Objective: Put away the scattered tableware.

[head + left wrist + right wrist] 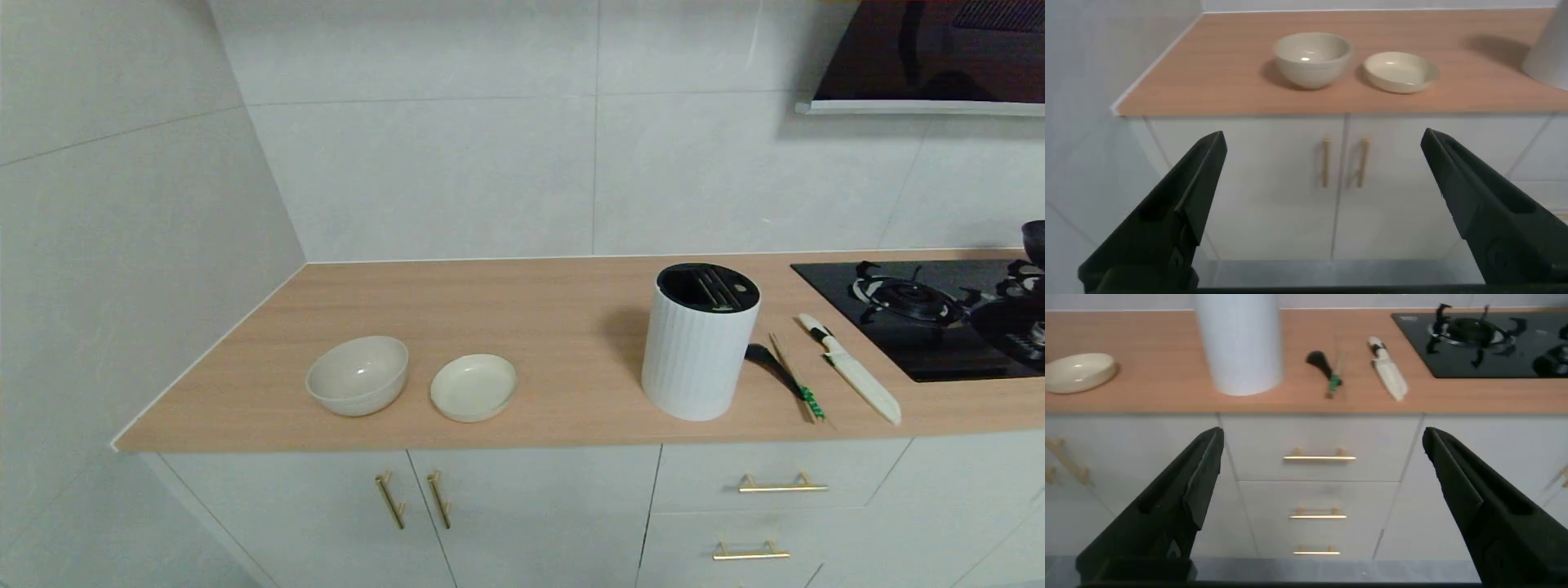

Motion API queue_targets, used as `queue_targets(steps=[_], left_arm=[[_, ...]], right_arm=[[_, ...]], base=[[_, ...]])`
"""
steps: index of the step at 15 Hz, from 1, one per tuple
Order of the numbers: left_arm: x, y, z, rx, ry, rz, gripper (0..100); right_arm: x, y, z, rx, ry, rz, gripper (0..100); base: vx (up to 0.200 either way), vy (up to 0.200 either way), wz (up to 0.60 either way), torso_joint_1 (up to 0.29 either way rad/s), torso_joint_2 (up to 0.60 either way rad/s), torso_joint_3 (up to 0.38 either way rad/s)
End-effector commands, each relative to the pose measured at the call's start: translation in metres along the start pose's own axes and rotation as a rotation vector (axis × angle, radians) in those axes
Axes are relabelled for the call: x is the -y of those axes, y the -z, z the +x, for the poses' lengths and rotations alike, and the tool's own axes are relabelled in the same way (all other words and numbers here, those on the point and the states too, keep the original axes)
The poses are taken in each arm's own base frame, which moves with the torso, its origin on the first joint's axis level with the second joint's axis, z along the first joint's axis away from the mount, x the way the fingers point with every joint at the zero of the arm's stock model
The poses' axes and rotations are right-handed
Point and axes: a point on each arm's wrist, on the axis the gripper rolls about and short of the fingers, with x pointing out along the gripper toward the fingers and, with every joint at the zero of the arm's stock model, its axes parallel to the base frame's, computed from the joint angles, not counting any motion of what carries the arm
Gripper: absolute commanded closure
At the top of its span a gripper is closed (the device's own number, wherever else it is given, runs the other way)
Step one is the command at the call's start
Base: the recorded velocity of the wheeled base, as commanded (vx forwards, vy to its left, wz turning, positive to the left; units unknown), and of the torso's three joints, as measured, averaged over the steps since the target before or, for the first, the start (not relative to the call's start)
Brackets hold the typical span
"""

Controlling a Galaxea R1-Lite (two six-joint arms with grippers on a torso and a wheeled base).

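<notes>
A cream bowl and a shallow cream dish sit side by side on the wooden counter, left of centre. A white ribbed utensil holder with a black slotted top stands to their right. Beside it lie a black spoon, a pair of chopsticks and a white-bladed knife. My left gripper is open, held low in front of the cabinet doors, facing the bowl and dish. My right gripper is open too, before the drawers, below the holder and knife.
A black gas hob with pan supports occupies the counter's right end, a range hood above it. White cabinets with gold handles sit under the counter. Tiled walls close the back and left side.
</notes>
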Motion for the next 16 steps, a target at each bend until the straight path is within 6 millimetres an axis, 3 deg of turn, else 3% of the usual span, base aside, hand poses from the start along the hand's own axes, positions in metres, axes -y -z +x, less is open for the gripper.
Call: queue_targets(steps=[1, 16], left_arm=[[0.0000, -0.0001, 0.0001, -0.001, -0.001, 0.000, 0], [0.0000, -0.0001, 0.0001, -0.001, -0.001, 0.000, 0]], right_arm=[[0.0000, 0.0000, 0.0001, -0.001, -0.001, 0.000, 0], [0.0000, 0.0000, 0.0001, -0.001, -0.001, -0.001, 0]], base=[[0.000, 0.200, 0.00, 0.002, 0.00, 0.002], [0.000, 0.187, 0.00, 0.004, 0.00, 0.001]])
